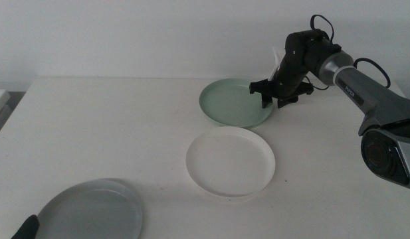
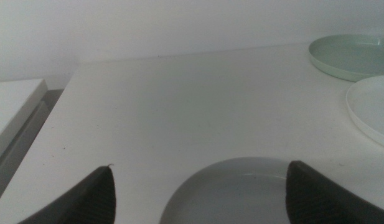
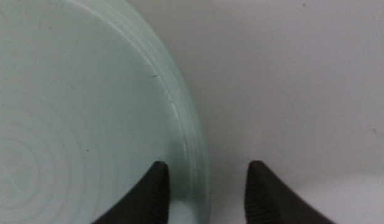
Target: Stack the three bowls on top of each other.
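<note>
The pale green bowl (image 1: pixel 234 102) sits at the back of the table. My right gripper (image 1: pixel 274 102) is open and straddles its right rim, one jaw inside the bowl (image 3: pixel 73 112) and one outside. The white bowl (image 1: pixel 230 161) lies in front of the green one, touching it. The grey bowl (image 1: pixel 92 210) lies at the front left. My left gripper (image 1: pixel 25 229) is open at the bottom left edge, its jaws wide on either side of the grey bowl (image 2: pixel 232 193). The green bowl (image 2: pixel 353 55) and white bowl (image 2: pixel 372 109) also show in the left wrist view.
The white table (image 1: pixel 111 133) has bare room in the middle and at the left. A white wall stands behind it. A pale shelf edge (image 2: pixel 14 115) lies beyond the table's left side.
</note>
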Controlling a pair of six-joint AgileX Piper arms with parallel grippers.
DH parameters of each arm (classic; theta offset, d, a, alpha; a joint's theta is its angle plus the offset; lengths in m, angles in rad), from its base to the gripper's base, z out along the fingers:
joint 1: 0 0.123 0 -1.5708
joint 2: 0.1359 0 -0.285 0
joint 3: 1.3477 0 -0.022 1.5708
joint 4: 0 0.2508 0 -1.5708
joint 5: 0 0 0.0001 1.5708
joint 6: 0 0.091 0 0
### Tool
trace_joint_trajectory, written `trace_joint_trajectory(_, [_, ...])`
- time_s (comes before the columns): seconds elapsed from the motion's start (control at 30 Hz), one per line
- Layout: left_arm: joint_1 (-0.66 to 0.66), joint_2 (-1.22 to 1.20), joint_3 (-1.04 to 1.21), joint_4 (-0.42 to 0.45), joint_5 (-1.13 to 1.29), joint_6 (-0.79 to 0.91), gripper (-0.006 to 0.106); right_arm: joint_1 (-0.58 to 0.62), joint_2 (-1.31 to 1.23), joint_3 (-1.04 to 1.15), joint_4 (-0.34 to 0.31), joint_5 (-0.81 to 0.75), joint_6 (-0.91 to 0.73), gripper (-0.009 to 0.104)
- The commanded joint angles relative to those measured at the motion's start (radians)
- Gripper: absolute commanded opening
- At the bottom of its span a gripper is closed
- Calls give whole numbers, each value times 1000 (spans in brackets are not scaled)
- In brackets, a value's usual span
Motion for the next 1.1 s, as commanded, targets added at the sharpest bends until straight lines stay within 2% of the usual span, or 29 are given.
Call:
trace_joint_trajectory(0.0, [0,-4,1,3,-13,-4,94,-8,8,-6,0,-3,2,30])
trace_joint_trajectory(0.5, [0,-4,1,3,-13,-4,94,-8,0,-8,25,-105,2,-3])
trace_joint_trajectory(0.73, [0,-4,1,3,-13,-4,94,-8,-87,-8,55,-115,-3,-3])
trace_joint_trajectory(0.93, [0,-4,1,3,-13,-4,94,1,-163,-5,89,15,-51,-3])
trace_joint_trajectory(1.07, [0,-4,1,3,-13,-4,94,37,-248,55,76,48,-80,-3])
